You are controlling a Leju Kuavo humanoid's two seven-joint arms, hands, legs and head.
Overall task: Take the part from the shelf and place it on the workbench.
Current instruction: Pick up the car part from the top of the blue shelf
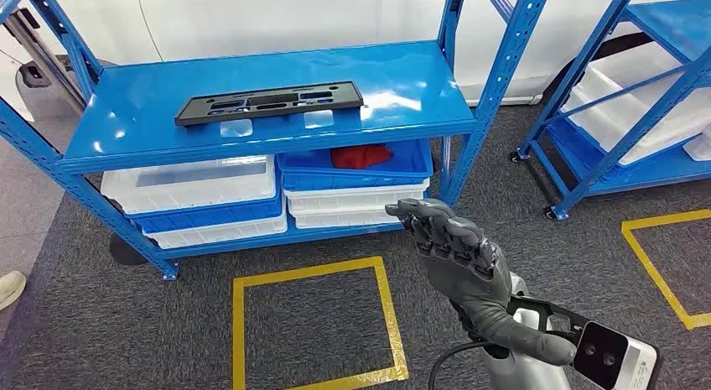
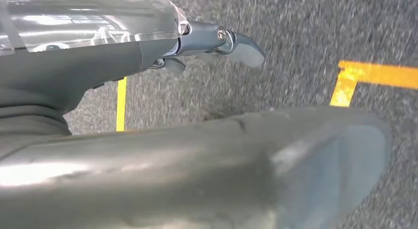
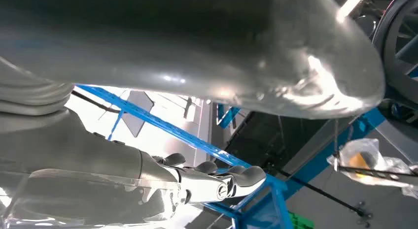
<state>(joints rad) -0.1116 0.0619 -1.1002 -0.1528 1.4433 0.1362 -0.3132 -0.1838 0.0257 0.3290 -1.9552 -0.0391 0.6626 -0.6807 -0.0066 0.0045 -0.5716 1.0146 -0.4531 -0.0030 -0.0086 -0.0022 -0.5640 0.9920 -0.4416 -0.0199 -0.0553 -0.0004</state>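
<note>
Shelf (image 1: 251, 113): glossy blue painted metal. Part (image 1: 270, 102): matt black plastic. Bins (image 1: 193, 184): translucent white plastic. Floor (image 1: 319, 323): rough grey carpet. Right hand (image 1: 457, 247): matt grey.

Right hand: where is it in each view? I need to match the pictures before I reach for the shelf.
Head view: right hand raised at lower right, in front of the blue shelf, holding nothing.
Left wrist view: not in it; that is the left hand over grey carpet.
Right wrist view: it enters from the left edge, fingers extended.
Shared landmark: the blue shelf frame.
</note>
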